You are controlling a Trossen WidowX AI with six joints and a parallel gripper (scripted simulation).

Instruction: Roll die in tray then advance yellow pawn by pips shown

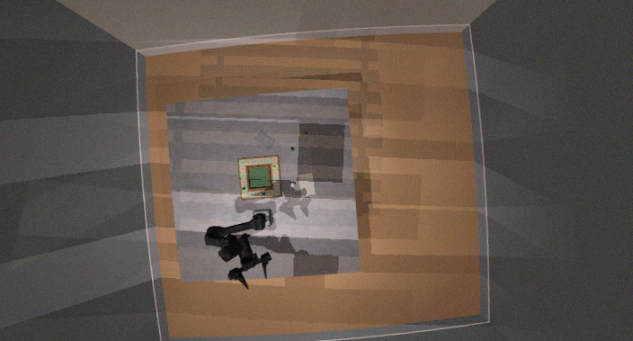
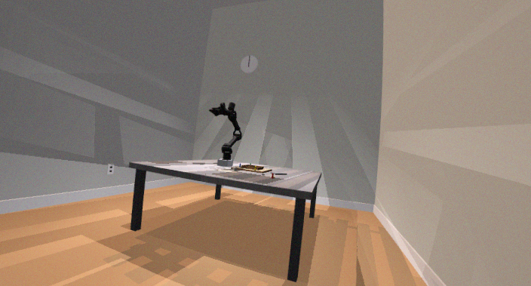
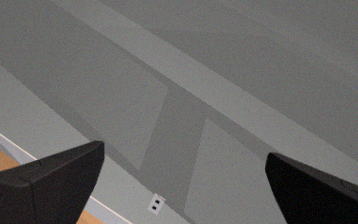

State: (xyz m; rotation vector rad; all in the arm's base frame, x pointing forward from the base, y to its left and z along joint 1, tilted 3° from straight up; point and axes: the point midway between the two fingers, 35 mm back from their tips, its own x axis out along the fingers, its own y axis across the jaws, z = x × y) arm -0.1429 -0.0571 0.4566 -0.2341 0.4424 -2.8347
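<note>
My gripper [image 1: 256,282] [image 2: 212,111] [image 3: 186,155] is open and empty, raised high and turned away from the board, at the table edge in the top view. The square board [image 1: 240,167] has a light track with a brown-walled tray with a green floor [image 1: 259,171] in its middle. The yellow pawn [image 1: 274,166] [image 2: 255,168] stands on the board's right side in the top view. I cannot pick out the die or its pips for certain; a small white spot [image 1: 292,184] right of the board is too small to tell.
A green pawn [image 1: 244,188] and a blue pawn [image 1: 263,193] [image 2: 240,164] are on the board. A red piece [image 1: 306,132] [image 2: 272,175], a small dark thing [image 1: 292,148] and a grey-blue rectangle [image 1: 265,139] lie beyond it. A wall socket [image 3: 156,204] shows in the wrist view.
</note>
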